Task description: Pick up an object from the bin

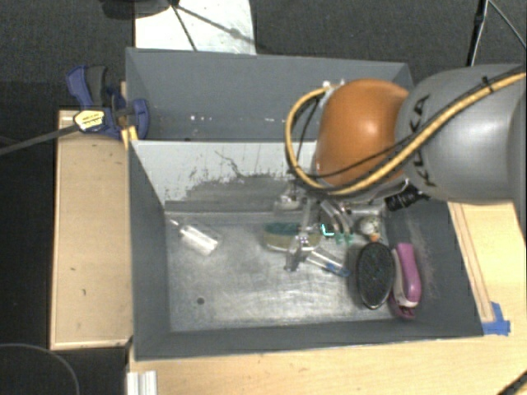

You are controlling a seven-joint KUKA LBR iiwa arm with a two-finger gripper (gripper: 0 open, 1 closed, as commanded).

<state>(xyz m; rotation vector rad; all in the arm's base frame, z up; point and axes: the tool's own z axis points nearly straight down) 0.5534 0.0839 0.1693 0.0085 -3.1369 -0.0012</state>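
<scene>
My gripper (pixel 300 249) hangs low in the middle of the bin, under the orange dome. Its metal fingers reach down beside a small dark green, clear-edged thing (pixel 280 235) lying just to their left. A thin blue-tipped stick (pixel 331 265) lies right of the fingertips. Whether anything sits between the fingers is hidden by the wrist.
A black oval brush (pixel 373 275) and a purple-and-white oblong thing (pixel 407 279) lie side by side at the right end of the bin floor. A small clear plastic piece (pixel 198 238) rests at the left. The arm covers the bin's right rear part.
</scene>
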